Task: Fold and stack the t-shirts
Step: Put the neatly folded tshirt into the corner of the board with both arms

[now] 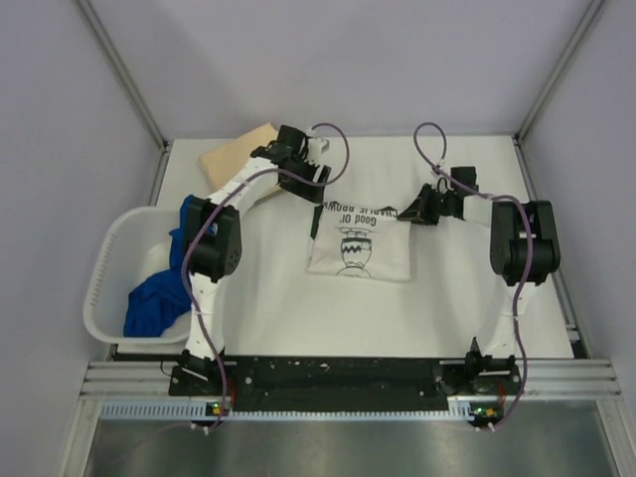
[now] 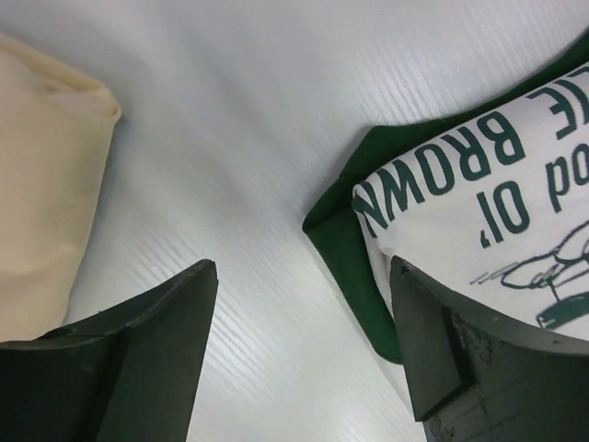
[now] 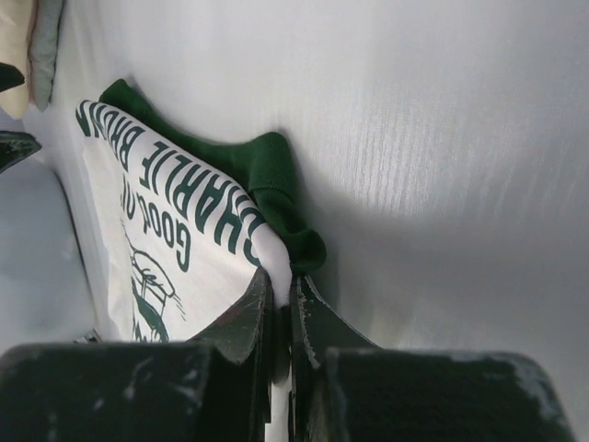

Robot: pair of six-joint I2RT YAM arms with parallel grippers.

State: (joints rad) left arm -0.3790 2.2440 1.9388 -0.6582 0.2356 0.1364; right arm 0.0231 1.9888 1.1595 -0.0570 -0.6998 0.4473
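Top: white shirt (image 1: 360, 243) centre of table (image 1: 268, 318); tan shirt (image 1: 238, 154) far-left; blue shirts (image 1: 149, 303) half-hidden in basket (image 1: 97, 288); left wrist: left pincer (image 2: 304, 359) gapes wide, empty, print clipped to "IE BROWN"; right wrist: right pincer (image 3: 283, 313) clamped on white shirt's edge, "CHARLIE" readable.

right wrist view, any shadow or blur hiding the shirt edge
Right wrist view: the white printed t-shirt is sharp, a soft shadow darkens the table beside it, and the jaws of the right gripper are dark. Top external view: even light, no glare.
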